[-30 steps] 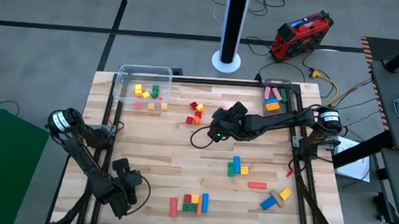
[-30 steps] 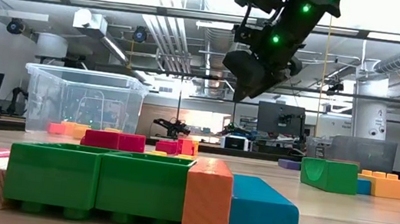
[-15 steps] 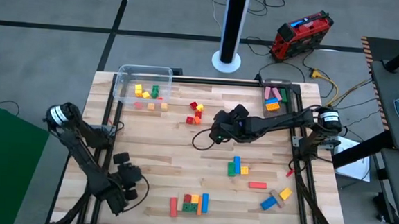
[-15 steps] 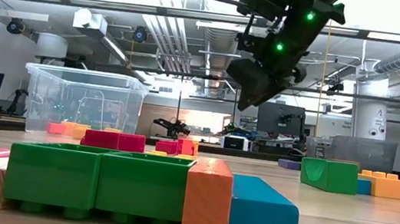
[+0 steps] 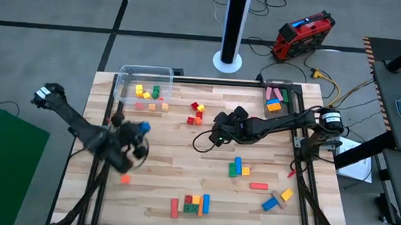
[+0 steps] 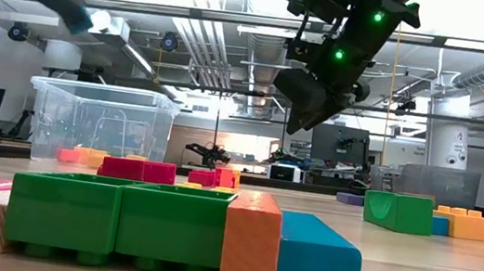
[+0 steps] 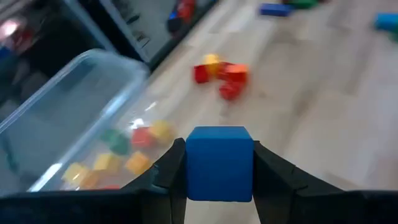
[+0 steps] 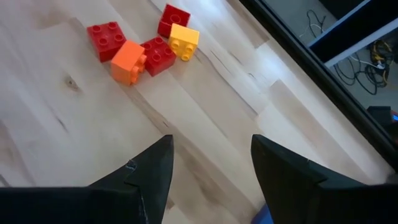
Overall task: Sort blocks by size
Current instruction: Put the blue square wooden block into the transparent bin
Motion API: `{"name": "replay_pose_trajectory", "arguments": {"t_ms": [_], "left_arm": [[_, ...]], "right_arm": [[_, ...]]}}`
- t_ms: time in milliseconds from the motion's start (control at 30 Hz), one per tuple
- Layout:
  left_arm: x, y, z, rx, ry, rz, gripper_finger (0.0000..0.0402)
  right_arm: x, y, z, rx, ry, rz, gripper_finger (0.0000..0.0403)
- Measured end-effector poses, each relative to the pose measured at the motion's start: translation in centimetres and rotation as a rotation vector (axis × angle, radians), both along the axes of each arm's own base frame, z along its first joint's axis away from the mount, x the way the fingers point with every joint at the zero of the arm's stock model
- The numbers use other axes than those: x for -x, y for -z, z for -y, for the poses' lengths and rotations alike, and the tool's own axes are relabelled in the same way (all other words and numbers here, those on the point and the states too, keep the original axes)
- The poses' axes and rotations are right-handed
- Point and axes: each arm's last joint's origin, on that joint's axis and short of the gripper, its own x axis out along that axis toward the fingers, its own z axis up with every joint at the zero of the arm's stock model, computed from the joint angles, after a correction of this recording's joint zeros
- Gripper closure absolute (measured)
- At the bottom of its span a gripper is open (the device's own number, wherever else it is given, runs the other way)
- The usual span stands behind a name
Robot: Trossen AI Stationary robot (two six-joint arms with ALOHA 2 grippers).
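While I hover near the tub [image 5: 145, 76]:
Left claw [image 7: 219, 168]: clamping a blue cube [image 7: 219, 163].
Right claw [image 8: 211, 163]: wide, near the red cluster [image 8: 144, 43].

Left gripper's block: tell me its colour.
Blue. The cube shows best in the left wrist view, clamped in the left gripper.

The left claw [image 5: 137, 138] hangs raised at the table's left side, fingers clamped, while the right claw [image 5: 217, 132] hovers mid-table, fingers spread.
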Motion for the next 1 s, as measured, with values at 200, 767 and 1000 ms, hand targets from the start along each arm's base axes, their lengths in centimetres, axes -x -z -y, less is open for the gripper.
{"name": "replay_pose_trajectory", "arguments": {"t_ms": [200,767,1000], "left_arm": [[-0.4,-2.0,-5.6,0.037,-0.258,0.077,0.0285],[-1.0,-3.5,-20.2,0.203,-0.378,-0.108,0.0285],[0.2,-2.8,-25.1,0.325,-0.447,-0.149,0.0283]], "right_arm": [[-0.1,0.0,0.0,-0.005,-0.003,0.009,0.0211],[-0.1,0.2,0.0,-0.012,0.000,0.033,0.0220],[-0.2,0.2,0.0,-0.008,-0.006,0.037,0.0216]]}}
